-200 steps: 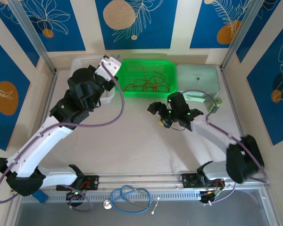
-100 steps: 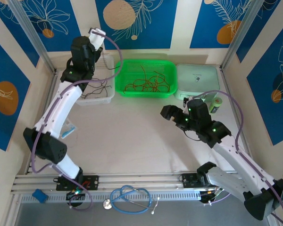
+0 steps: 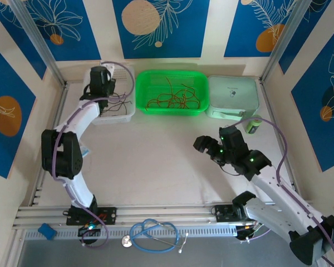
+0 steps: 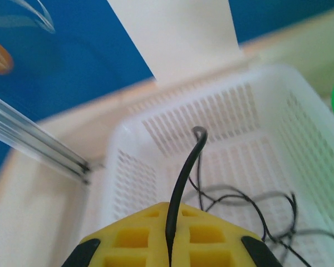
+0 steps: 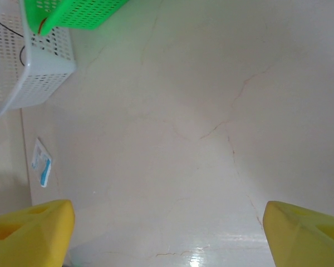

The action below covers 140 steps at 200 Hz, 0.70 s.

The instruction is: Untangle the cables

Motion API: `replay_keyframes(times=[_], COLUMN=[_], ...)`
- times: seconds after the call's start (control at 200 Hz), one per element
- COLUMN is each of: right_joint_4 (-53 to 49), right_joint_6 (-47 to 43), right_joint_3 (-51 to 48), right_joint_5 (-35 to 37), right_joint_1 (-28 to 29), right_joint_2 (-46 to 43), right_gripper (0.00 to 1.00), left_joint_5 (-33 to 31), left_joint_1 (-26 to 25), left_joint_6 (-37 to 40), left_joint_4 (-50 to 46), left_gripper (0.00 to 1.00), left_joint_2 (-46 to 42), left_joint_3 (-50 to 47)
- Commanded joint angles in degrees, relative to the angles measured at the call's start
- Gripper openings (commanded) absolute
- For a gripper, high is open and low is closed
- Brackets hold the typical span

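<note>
Red cables (image 3: 170, 99) lie tangled in the green basket (image 3: 196, 80) at the back. Black cables (image 3: 118, 104) lie in the white basket (image 3: 128, 115) to its left. My left gripper (image 3: 104, 89) hangs over the white basket's far left end. In the left wrist view its yellow fingers (image 4: 128, 239) are shut on one black cable (image 4: 183, 178), which curves up over the basket floor and the loose black cables (image 4: 250, 206). My right gripper (image 3: 203, 146) is open above bare table right of centre, and nothing lies between its fingertips (image 5: 28, 233).
A pale green lidded box (image 3: 234, 95) stands right of the green basket, with a small green object (image 3: 253, 125) in front of it. A small blue-and-white packet (image 3: 84, 153) lies at the left. A blue stethoscope (image 3: 153, 231) rests on the near rail.
My left arm swung up from between the two baskets, then came down over the white basket. The right gripper drew back toward the near right, still open.
</note>
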Motion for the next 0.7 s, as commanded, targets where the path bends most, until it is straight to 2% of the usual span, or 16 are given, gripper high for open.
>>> replay_keyframes(times=[0.0, 0.045, 0.075, 0.105, 0.165, 0.195, 0.215, 0.455, 0.595, 0.695], right_joint_4=[0.31, 0.23, 0.23, 0.23, 0.01, -0.19, -0.35, -4.76, -6.34, -6.00], right_joint_6=[0.12, -0.05, -0.14, -0.23, -0.44, -0.58, -0.66, -3.35, -5.85, -9.46], right_joint_3=[0.75, 1.04, 1.19, 1.28, 1.31, 1.34, 1.50, 5.12, 7.89, 9.01], right_joint_5=[0.36, 0.18, 0.14, 0.10, 0.14, 0.33, 0.42, 2.20, 2.12, 3.04], right_joint_1=[0.47, 0.48, 0.48, 0.47, 0.48, 0.43, 0.41, -0.91, -2.61, -5.50], right_joint_2=[1.41, 1.94, 2.16, 2.29, 2.44, 2.53, 2.61, 6.11, 8.73, 9.22], right_gripper=[0.88, 0.88, 0.88, 0.88, 0.88, 0.88, 0.88, 0.89, 0.89, 0.89], left_joint_5=[3.16, 3.66, 4.15, 4.88, 6.39, 6.91, 7.22, 10.97, 9.10, 6.42], left_joint_1=[0.23, 0.23, 0.23, 0.27, 0.23, 0.20, 0.25, 0.23, 0.23, 0.48], left_joint_6=[-7.05, -7.98, -8.48, -8.87, -9.84, -10.41, -10.76, -13.75, -15.39, -16.19], left_joint_4=[4.85, 4.59, 3.97, 3.11, 1.10, -0.04, -0.78, -11.70, -17.02, -14.39], left_gripper=[0.00, 0.00, 0.11, 0.29, 0.77, 0.92, 0.99, 1.00, 1.00, 1.00], left_joint_2=[1.49, 1.75, 1.76, 1.64, 1.04, 0.54, 0.11, -7.33, -11.81, -17.24], left_joint_3=[-4.13, -5.01, -5.24, -5.19, -4.55, -4.11, -3.76, 0.84, 2.03, -3.08])
